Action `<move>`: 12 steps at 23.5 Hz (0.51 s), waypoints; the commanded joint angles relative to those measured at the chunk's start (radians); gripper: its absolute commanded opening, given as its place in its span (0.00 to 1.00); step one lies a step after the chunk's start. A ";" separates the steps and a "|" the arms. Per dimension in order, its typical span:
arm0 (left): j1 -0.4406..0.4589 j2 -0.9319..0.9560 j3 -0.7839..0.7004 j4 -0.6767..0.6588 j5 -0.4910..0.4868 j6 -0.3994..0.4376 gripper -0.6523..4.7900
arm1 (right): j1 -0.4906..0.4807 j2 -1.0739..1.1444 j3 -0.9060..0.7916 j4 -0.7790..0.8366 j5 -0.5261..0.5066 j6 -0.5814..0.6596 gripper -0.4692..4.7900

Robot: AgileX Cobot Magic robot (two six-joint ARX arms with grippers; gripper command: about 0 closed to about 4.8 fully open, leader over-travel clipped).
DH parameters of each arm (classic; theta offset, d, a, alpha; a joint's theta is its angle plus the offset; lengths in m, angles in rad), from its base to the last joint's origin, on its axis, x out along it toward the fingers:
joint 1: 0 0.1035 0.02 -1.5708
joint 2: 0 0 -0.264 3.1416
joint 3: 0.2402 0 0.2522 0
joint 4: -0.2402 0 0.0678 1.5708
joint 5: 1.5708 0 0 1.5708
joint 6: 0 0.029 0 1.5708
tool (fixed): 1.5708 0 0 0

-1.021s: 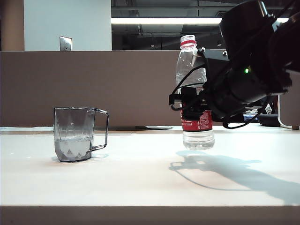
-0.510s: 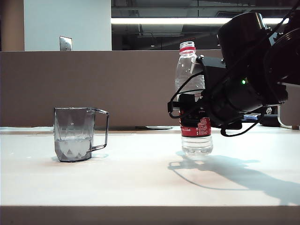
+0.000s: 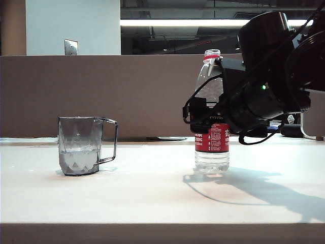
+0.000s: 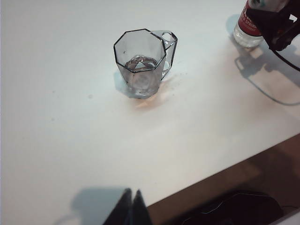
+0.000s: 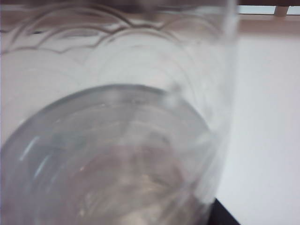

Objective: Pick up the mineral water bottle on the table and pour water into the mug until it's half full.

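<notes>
Clear plastic mineral water bottle (image 3: 212,122) stands on the table (image 3: 152,193), mug (image 3: 80,145) part-filled.
We should part the right gripper (image 3: 199,116) fully and retreat level; its jaws are partly open. Left gripper (image 4: 132,209): closed.

The white table (image 3: 152,188) carries two things. The mug (image 3: 80,146) stands upright on it with some water (image 4: 139,63) inside. Well apart from the mug, on its handle side, the mineral water bottle (image 3: 212,137) stands upright on the tabletop.

Bottle label (image 3: 212,138): white characters, illegible.
</notes>
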 commanded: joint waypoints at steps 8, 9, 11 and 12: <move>0.000 -0.001 0.006 0.019 0.005 0.004 0.11 | 0.009 -0.177 0.003 -0.242 -0.022 0.001 0.83; -0.001 -0.001 0.006 0.021 0.005 0.003 0.11 | 0.009 -0.201 0.003 -0.280 -0.022 0.001 0.83; 0.000 -0.001 0.006 0.021 0.005 0.004 0.11 | 0.009 -0.246 0.003 -0.357 -0.043 0.001 0.84; -0.001 -0.001 0.006 0.024 0.005 0.004 0.11 | 0.009 -0.273 0.003 -0.405 -0.066 0.001 0.91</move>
